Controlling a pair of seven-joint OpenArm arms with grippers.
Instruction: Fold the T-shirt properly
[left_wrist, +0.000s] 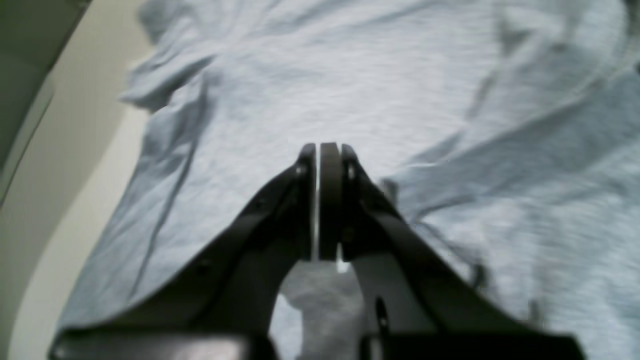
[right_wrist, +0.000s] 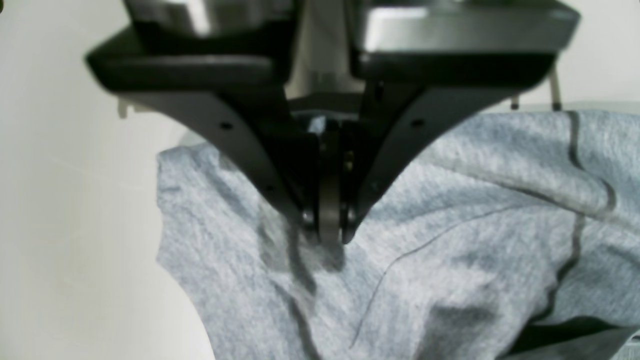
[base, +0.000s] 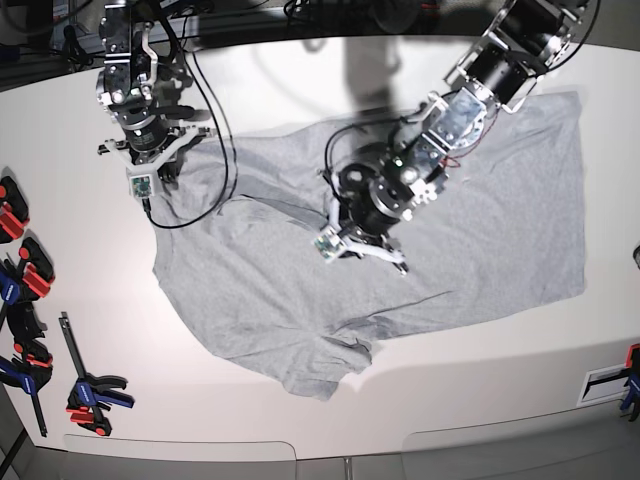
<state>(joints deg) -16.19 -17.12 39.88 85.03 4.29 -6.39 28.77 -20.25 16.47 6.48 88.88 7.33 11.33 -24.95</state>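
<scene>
Your T-shirt (base: 280, 270) lies spread and rumpled across the white table (base: 480, 400) — no fold made yet, all folding remains. Left gripper (left_wrist: 327, 150) hovers mid-shirt, jaws together, empty; right gripper (right_wrist: 327, 235) is pinched shut at the shirt's edge — grip unclear.

A robotics lab or workshop: a broad white table (base: 300, 70) with red-and-black bar clamps (base: 88, 392) lying along its edge, and black cables (base: 210, 90) trailing from two mounted robot arms.
</scene>
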